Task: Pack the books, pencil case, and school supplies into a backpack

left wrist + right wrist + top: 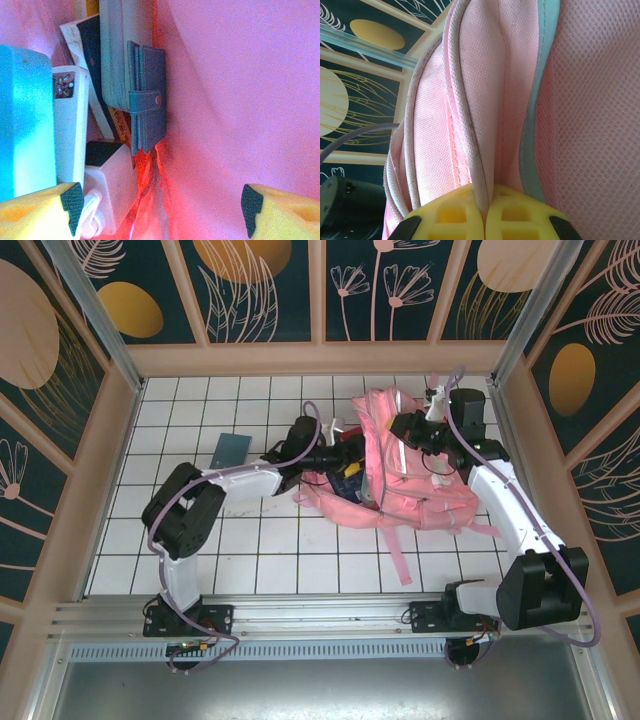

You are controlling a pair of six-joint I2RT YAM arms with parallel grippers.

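Note:
The pink backpack (420,490) lies on the tiled table with its opening toward the left. My left gripper (338,457) reaches into that opening. In the left wrist view it (160,205) stands open with a white box and pink lining between the fingers. Ahead of it, packed on edge, are a dark teal flat square with a snap tab (148,100), the pale mint pencil case (116,55), a dark navy book (92,65) and the teal-and-cream stapler-like tool (30,125). My right gripper (412,430) (485,200) is shut on a fold of the backpack's rim (485,125).
A second dark teal flat square (231,449) lies on the tiles just beyond the left forearm. Pink straps (395,555) trail from the backpack toward the near edge. A wooden wall (320,358) closes the cell at the back, with others at both sides.

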